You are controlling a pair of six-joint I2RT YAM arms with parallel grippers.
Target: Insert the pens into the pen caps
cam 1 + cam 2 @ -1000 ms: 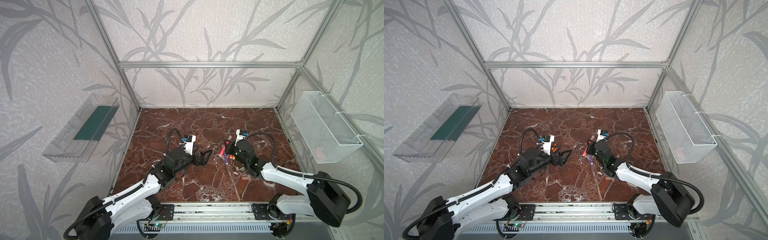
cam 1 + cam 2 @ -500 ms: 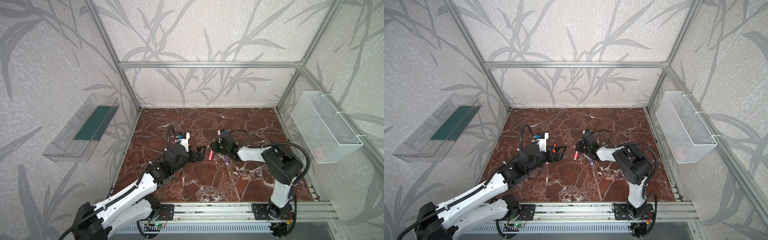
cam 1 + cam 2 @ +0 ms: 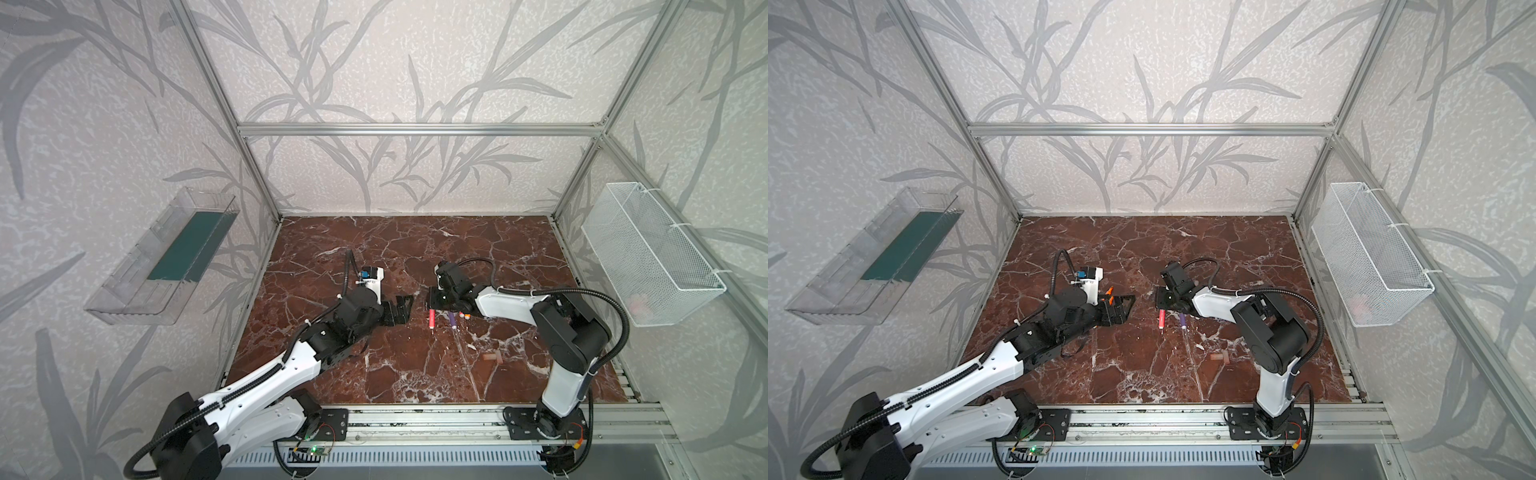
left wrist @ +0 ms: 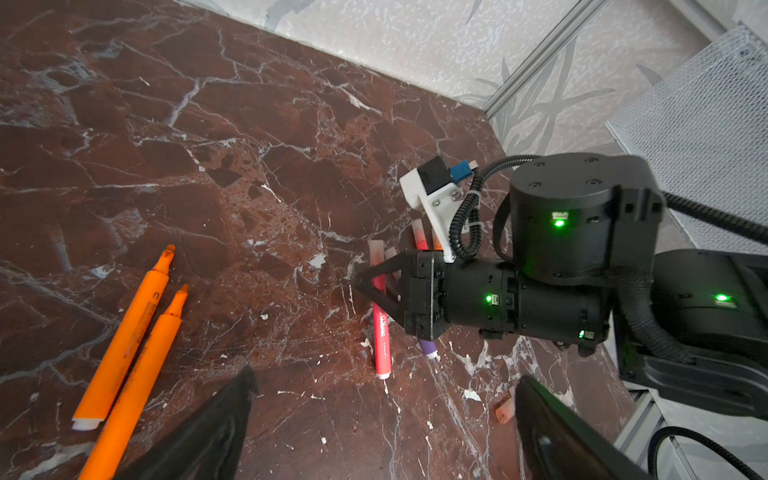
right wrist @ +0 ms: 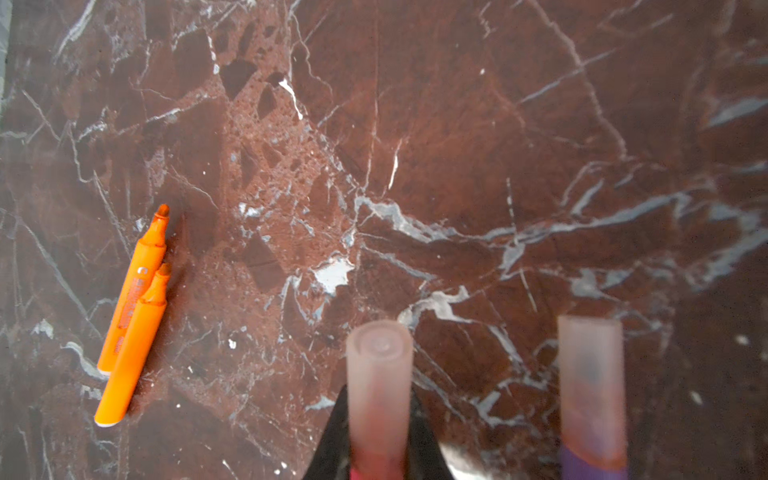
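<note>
In both top views the right jaws were shut low over the marble surface (image 3: 374, 374) on a pink-red pen (image 3: 432, 319), with a purple pen (image 3: 451, 321) just beside it. The left jaws stood wide open and empty, near but apart. What looked like loose pen caps (image 3: 1221, 356) lay towards the front rail.

From the left wrist, the grip crossed the pink-red barrel near its capped end. The long free end could swing on lifting and knock the purple pen. Two uncapped orange pens (image 4: 124, 345) lay touching, so wide jaws might catch both or roll them.

From the right wrist, I could not tell whether the translucent cap (image 5: 380, 374) was fully seated; if not, it could pop off. Printing on the orange barrels was too blurred to read.
</note>
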